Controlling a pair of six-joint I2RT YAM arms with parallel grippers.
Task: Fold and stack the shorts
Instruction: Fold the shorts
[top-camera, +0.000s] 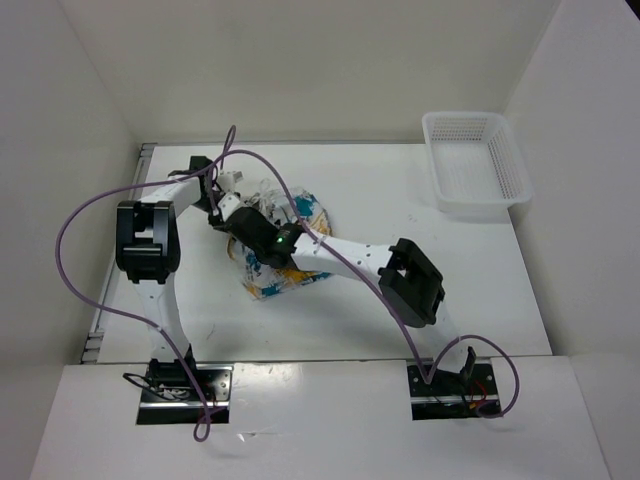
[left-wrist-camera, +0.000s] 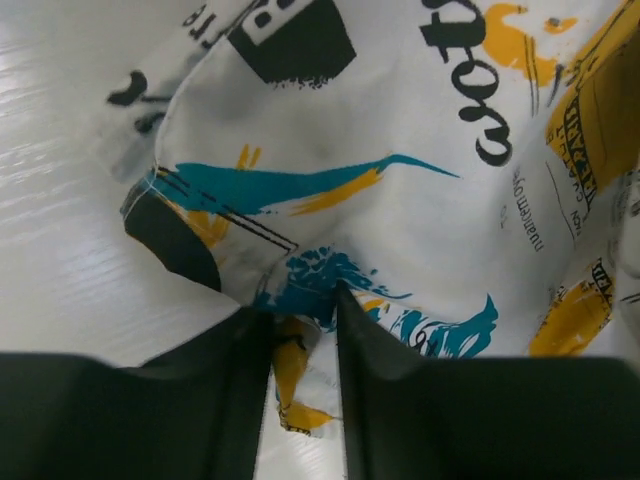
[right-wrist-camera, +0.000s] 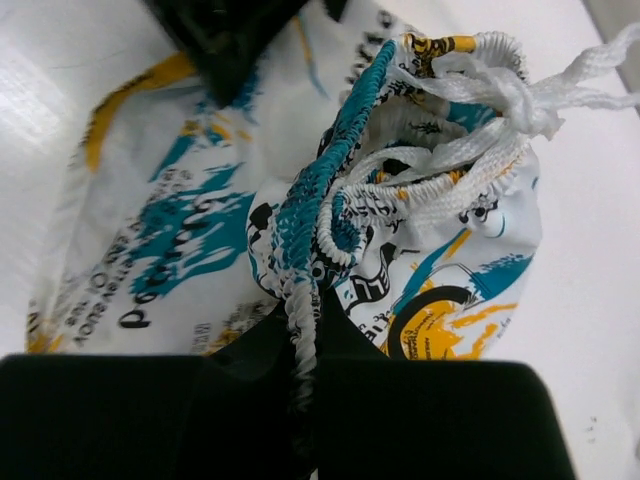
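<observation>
The shorts lie bunched on the white table near its middle, white with teal, yellow-orange and black print. My right gripper is shut on their gathered elastic waistband, which runs down between its fingers; white drawstrings trail off to the right. My left gripper sits at the shorts' far left edge. In the left wrist view its fingers stand a little apart, with a yellow fold of the shorts lying loosely between them and the table showing in the gap.
A white plastic mesh basket stands at the back right of the table. White walls close in the table on the left, back and right. Purple cables loop over the left arm.
</observation>
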